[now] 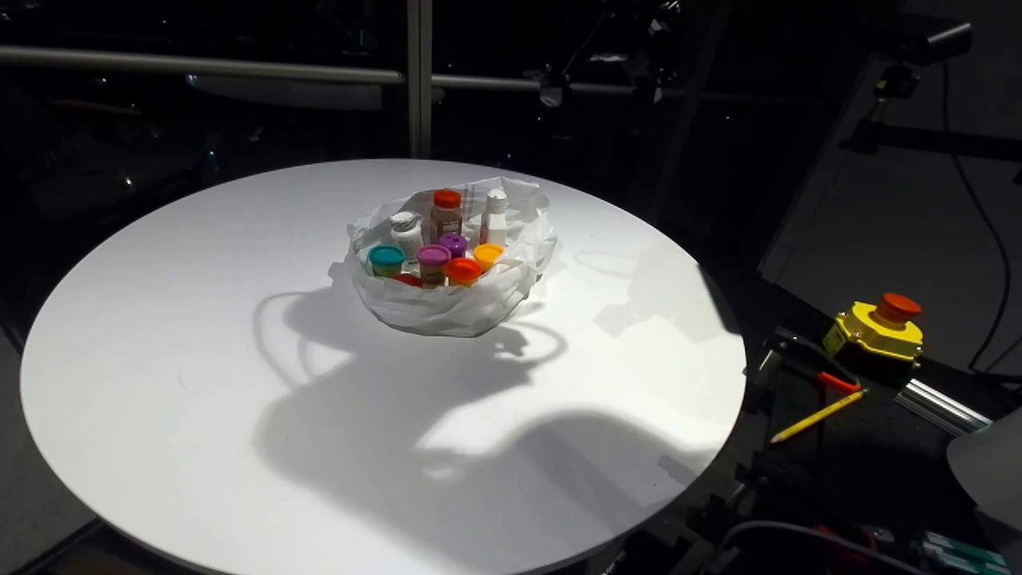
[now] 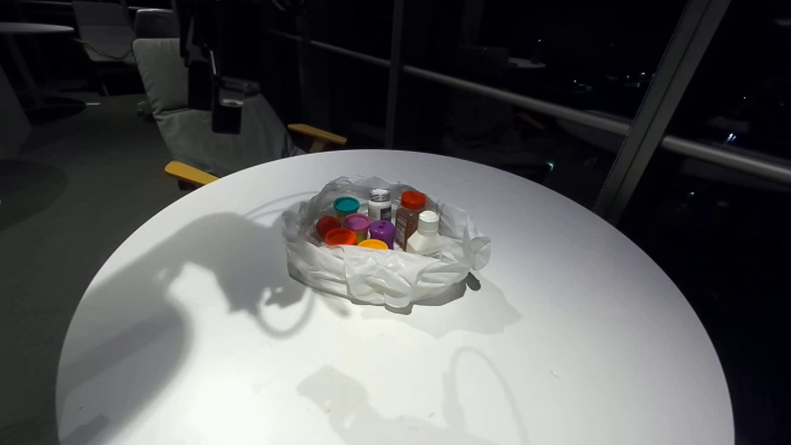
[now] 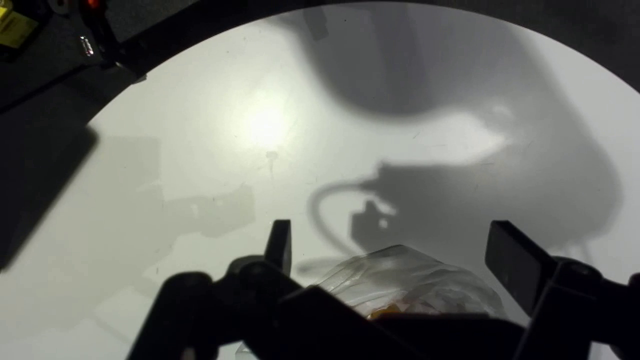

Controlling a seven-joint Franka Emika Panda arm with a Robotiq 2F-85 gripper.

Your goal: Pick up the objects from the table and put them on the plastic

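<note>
Mid-frame in an exterior view, capped bottles (image 1: 446,217) and lidded, likely modelling-dough tubs (image 1: 433,267) crowd the white plastic bag (image 1: 451,313), whose bunched walls probably pen them together on the round table (image 1: 160,383). Low in the wrist view, the gripper (image 3: 397,250) gapes empty, loading apparently done.

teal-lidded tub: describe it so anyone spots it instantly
On the round white table sits a crumpled, open white plastic bag. In an exterior view, the teal-lidded tub is the leftmost container inside it. It alone among its neighbours is topped in teal.
</note>
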